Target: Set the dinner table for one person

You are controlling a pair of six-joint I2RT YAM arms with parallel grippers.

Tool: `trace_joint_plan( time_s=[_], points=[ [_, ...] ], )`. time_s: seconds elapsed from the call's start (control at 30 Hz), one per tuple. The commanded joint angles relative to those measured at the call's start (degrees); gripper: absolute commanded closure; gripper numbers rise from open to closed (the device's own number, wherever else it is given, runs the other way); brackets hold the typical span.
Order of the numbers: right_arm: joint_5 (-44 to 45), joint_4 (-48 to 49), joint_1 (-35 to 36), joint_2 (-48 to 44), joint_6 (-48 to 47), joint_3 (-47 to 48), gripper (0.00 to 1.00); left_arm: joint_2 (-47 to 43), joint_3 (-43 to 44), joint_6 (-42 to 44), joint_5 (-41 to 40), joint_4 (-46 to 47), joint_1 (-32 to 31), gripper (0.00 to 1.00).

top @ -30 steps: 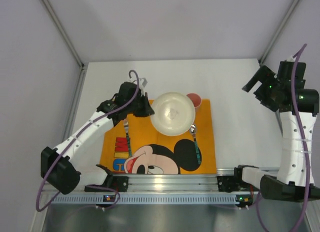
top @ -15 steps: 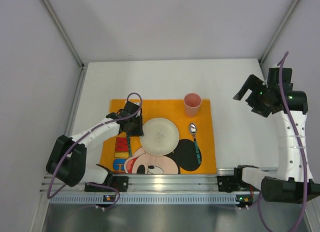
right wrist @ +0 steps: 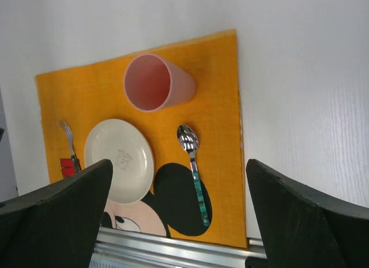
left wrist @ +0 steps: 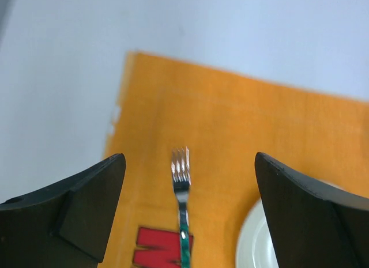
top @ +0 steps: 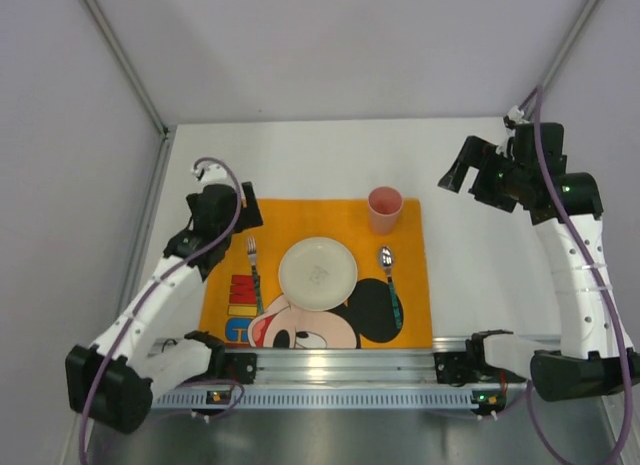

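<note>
An orange placemat (right wrist: 219,95) is laid on the white dinner table (right wrist: 300,106), beside the aluminium rail (right wrist: 173,245). On it a pink cup (right wrist: 155,82) is stood beyond a white plate (right wrist: 119,159). The plate is flanked by a fork (right wrist: 69,142) and a green-handled spoon (right wrist: 193,164), neither touching it. The right gripper (right wrist: 177,162) is seen with fingers (right wrist: 52,216) spread wide.

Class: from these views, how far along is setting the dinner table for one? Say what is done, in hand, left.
Done: on the white tabletop, an orange Mickey Mouse placemat carries a cream plate, a metal fork left of it, a green-handled spoon right of it, a pink cup beyond the spoon. In hand: nothing; left gripper and right gripper open, empty. Left: probably only retracting the arms.
</note>
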Motion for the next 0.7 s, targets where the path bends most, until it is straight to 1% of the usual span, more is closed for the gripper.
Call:
trace_joint_plan(
  time_s=[0.0, 0.03, 0.07, 0.1, 0.13, 0.17, 0.2, 0.23, 0.27, 0.3, 0.33, 0.37, 0.4, 0.43, 0.5, 0.53, 0.57, 0.6, 0.63, 0.67],
  points=[
    [-2.8, 5.3, 1.8, 0.4, -1.7, 3.6, 0.0, -8.6, -13.8, 9.4, -7.4, 21.8, 2.8, 0.01],
    [-2.7, 5.3, 2.5, 0.5, -1.7, 3.6, 0.0, -12.3, -17.4, 10.8, -7.5, 27.6, 2.9, 0.01],
    [-2.7, 5.8, 3.0, 0.3, -1.7, 3.5, 0.0, -13.9, -21.1, 13.7, -7.6, 37.4, 2.9, 0.01],
    [-2.7, 6.0, 3.3, -0.4, -1.8, 2.8, 0.0, -15.3, -28.8, 16.0, -7.4, 43.7, 3.1, 0.01],
    [-2.9, 6.3, 4.3, -0.7, -1.9, 2.4, 0.0, -16.6, -32.6, 20.9, -7.3, 49.7, 3.3, 0.01],
    [-3.3, 6.8, 4.7, -1.1, -2.2, 2.0, 0.0, -16.4, -36.2, 22.2, -7.3, 55.8, 3.7, 0.01],
    [-3.5, 7.0, 5.2, -1.7, -2.2, 1.6, 0.0, -15.6, -39.4, 22.3, -3.5, 62.2, 4.4, 0.01],
    [-3.8, 7.3, 5.8, -1.9, -2.2, 0.9, 0.0, -11.4, -39.5, 21.4, -1.9, 63.6, 7.7, 0.01],
    [-4.3, 7.8, 5.9, -2.2, -2.1, 0.6, 0.0, -8.7, -39.6, 20.5, -1.2, 65.7, 9.0, 0.01],
    [-4.5, 8.1, 5.9, -3.0, -2.1, -0.1, 0.0, -6.1, -40.7, 20.3, -0.2, 71.0, 9.8, 0.01],
    [-4.7, 9.2, 6.0, -3.3, -2.2, -0.4, 0.0, -0.8, -41.0, 19.1, 4.3, 74.3, 12.5, 0.01],
    [-4.7, 9.7, 6.0, -3.9, -2.1, -0.7, 0.0, 2.4, -41.5, 18.1, 7.2, 77.7, 14.2, 0.01],
    [-4.7, 10.2, 6.1, -4.4, -2.3, -1.1, 0.0, 8.8, -41.4, 17.3, 9.0, 80.7, 16.3, 0.01],
    [-4.7, 10.8, 6.0, -4.5, -2.3, -1.1, 0.0, 11.9, -40.5, 18.0, 10.5, 85.9, 16.8, 0.02],
    [-4.7, 11.5, 6.1, -3.9, -2.4, -1.0, 0.0, 15.1, -36.4, 20.5, 12.6, 85.1, 17.1, 0.01],
    [-4.8, 11.5, 6.4, -3.4, -2.4, -0.7, 0.0, 19.2, -35.2, 20.5, 13.3, 85.6, 18.3, 0.02],
    [-4.8, 12.0, 6.6, -3.2, -2.3, -0.7, 0.0, 21.5, -34.1, 20.2, 15.5, 86.8, 19.1, 0.02],
    [-5.1, 12.4, 6.7, -2.7, -2.2, -0.8, 0.0, 24.1, -34.9, 20.2, 16.6, 89.8, 19.3, 0.02],
    [-5.3, 13.6, 6.8, -2.7, -2.1, -1.3, 0.0, 28.8, -35.0, 20.1, 17.6, 94.5, 20.4, 0.03],
    [-5.7, 14.2, 6.9, -2.7, -1.8, -1.6, 0.0, 28.6, -33.8, 19.7, 18.3, 90.7, 20.5, 0.02]
  ],
)
